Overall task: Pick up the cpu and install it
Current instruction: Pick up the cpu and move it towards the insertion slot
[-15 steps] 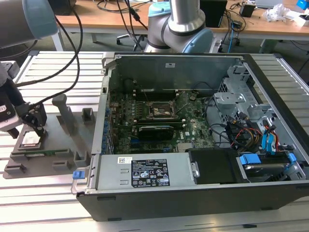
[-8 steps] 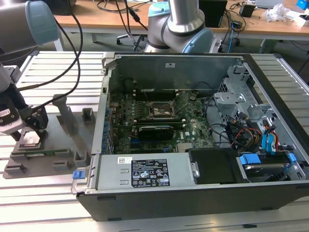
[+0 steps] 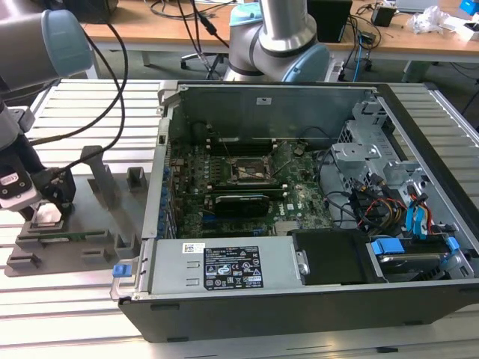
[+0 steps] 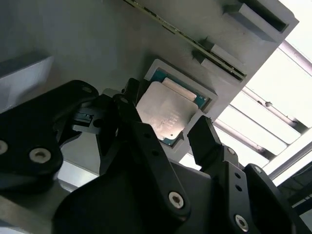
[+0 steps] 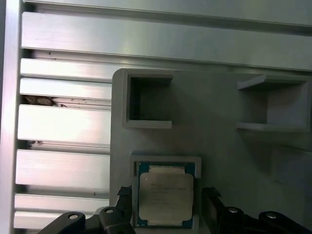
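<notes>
1. Starting with the exterior view, we see the arm (image 3: 30,45) reaching down at the exterior view's left. Its end effector (image 3: 49,209) is low over a grey fixture tray (image 3: 86,224) on the slatted bench (image 3: 90,97). The open computer case (image 3: 247,112) lies well apart, toward the exterior view's right, with its side off so the motherboard (image 3: 299,198) faces up. Its socket (image 3: 251,170) looks unfilled to us, so we judge the install not done.
2. In the first wrist view, the cpu (image 5: 165,195) lies flat with its metal top up in a square pocket (image 5: 165,158) of the tray. We think the raised rim is there to keep the chip square and in a known spot for a repeatable grab. The end effector (image 5: 166,201) is apart, with one of its fingers (image 5: 210,197) on each side of the pocket. Neither visibly touches the chip.
3. In the second wrist view, the cpu (image 4: 168,114) sits between the black fingers (image 4: 204,139) with a gap on both sides. It is seated in the pocket, not lifted. We read the straddle as lining the fingers up on opposite edges, so that closing would pinch the rim and not the top. A long narrow board (image 4: 195,45) rests edge-on in a slot of the tray nearby. We judge this as the pick stage, with no grasp made yet.
</notes>
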